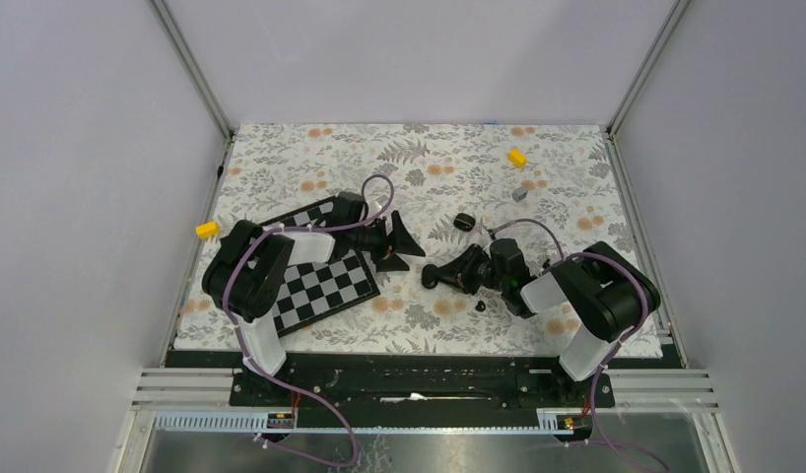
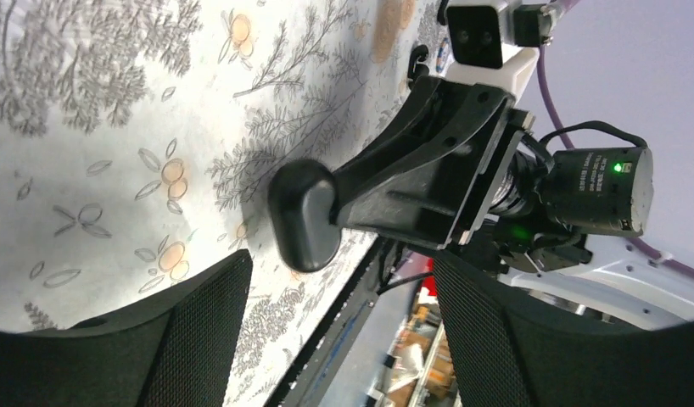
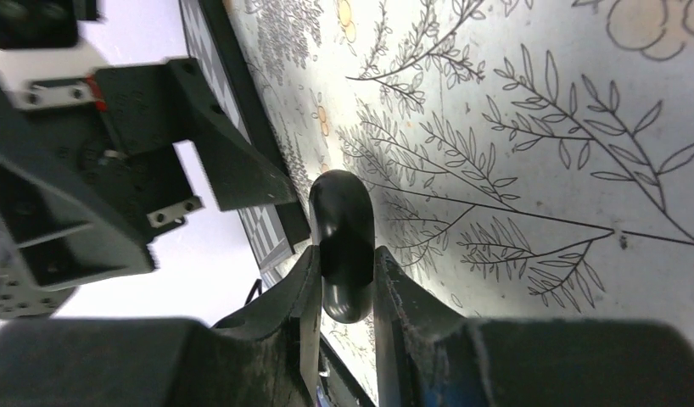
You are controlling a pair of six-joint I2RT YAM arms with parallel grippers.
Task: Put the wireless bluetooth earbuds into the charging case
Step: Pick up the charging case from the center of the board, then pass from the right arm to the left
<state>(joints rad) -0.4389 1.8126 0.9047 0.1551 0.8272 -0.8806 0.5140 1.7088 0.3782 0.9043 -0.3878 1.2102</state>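
- The left gripper (image 1: 398,241) is hanging spread wide, gripping nothing.
- The right gripper (image 3: 344,270) is clenching the small black pebble-shaped charging case (image 3: 342,225) mid-table; it is looking shut.
- One tiny black rounded earbud (image 1: 481,305) is lying loose nearby, so I judge both insertions are remaining.

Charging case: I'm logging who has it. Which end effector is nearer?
Right. The right end effector grips the charging case; the left end effector is open, facing it, apart.
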